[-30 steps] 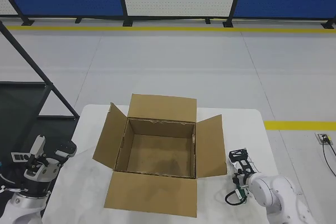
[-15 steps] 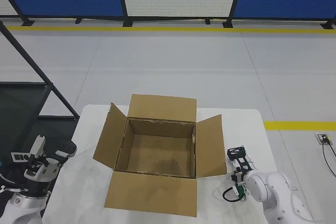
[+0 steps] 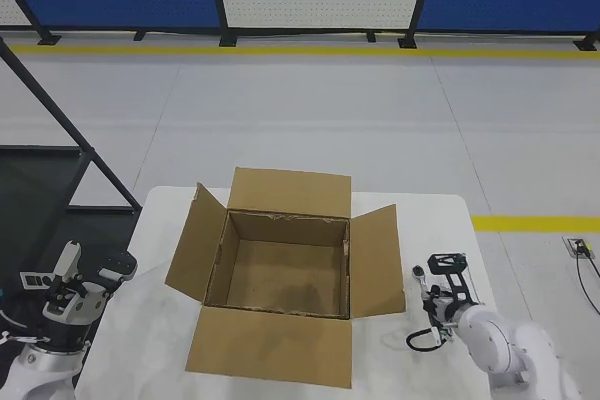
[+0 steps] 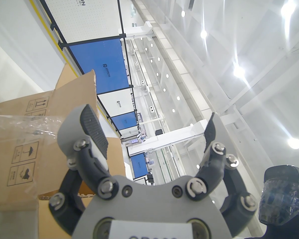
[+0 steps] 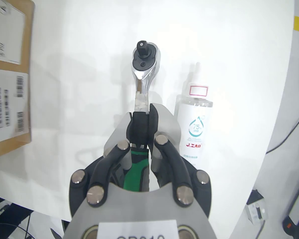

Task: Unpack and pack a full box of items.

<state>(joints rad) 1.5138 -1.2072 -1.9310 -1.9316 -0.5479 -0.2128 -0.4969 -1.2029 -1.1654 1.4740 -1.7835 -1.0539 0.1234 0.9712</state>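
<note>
Looking down in the top view, the open box (image 3: pixel 280 195) sits on the counter (image 3: pixel 165 330) with its flaps (image 3: pixel 375 260) spread, leaving the interior reachable. The right tool (image 3: pixel 440 290) hangs just outside one flap, the left tool (image 3: pixel 90 268) well clear beyond the opposite one.

Left wrist view: the left tool is released and aimed upward, the box beside it.

Right wrist view: the right tool is clenched on the ratchet wrench (image 5: pixel 143 58) at its handle, head projecting ahead, likely for control. A spray bottle (image 5: pixel 194 125) lies just beside the tool.
</note>
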